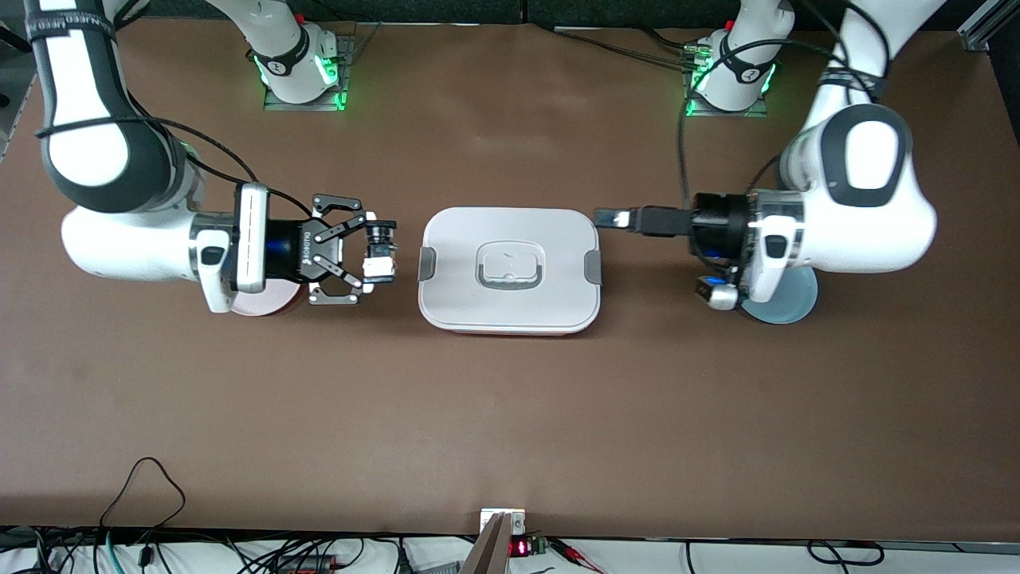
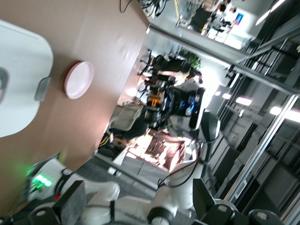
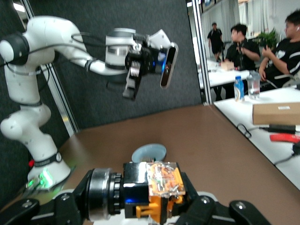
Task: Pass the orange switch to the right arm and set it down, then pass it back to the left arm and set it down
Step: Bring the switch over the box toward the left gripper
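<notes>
The white box (image 1: 510, 271) sits mid-table between both arms. The right gripper (image 1: 381, 253) hangs just beside the box, toward the right arm's end, clamped on the orange switch (image 3: 161, 190), its round black end (image 1: 382, 233) showing. The left gripper (image 1: 613, 218) hovers at the box's other end, fingers apparently spread wide, holding nothing.

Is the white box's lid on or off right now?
On. The box shows its lid seated flat, grey handle lying in its recess and both grey side clips against the ends.
</notes>
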Motion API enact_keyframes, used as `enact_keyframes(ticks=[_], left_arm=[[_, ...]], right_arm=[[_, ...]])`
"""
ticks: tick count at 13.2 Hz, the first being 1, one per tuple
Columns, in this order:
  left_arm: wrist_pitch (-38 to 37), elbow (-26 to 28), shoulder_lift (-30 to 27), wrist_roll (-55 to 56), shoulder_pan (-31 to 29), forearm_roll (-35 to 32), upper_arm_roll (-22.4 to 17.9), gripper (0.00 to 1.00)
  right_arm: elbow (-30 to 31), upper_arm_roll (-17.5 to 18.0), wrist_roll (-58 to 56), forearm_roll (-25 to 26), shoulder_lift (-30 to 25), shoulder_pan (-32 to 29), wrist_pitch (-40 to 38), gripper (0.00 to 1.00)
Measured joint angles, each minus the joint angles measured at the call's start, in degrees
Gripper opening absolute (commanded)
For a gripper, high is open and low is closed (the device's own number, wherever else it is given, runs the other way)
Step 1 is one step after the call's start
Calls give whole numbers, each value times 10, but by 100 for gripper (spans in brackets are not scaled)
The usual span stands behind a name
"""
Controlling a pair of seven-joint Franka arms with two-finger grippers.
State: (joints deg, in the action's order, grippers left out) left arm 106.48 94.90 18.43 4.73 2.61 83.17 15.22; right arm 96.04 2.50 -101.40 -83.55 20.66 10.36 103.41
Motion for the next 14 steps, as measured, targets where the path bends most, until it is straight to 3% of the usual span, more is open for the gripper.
enact_keyframes(ticks=[4,10,14], left_arm=[[150,0,11,-3,85,59,3,100],[250,-11,26,-18,141,84,3,100],[256,-27,39,-18,145,85,0,96]], right_arm=[[0,2,-2,-64,9,36,21,20],[-1,80,-2,-116,8,58,147,18],[-1,94,-1,-143,9,90,205,19]])
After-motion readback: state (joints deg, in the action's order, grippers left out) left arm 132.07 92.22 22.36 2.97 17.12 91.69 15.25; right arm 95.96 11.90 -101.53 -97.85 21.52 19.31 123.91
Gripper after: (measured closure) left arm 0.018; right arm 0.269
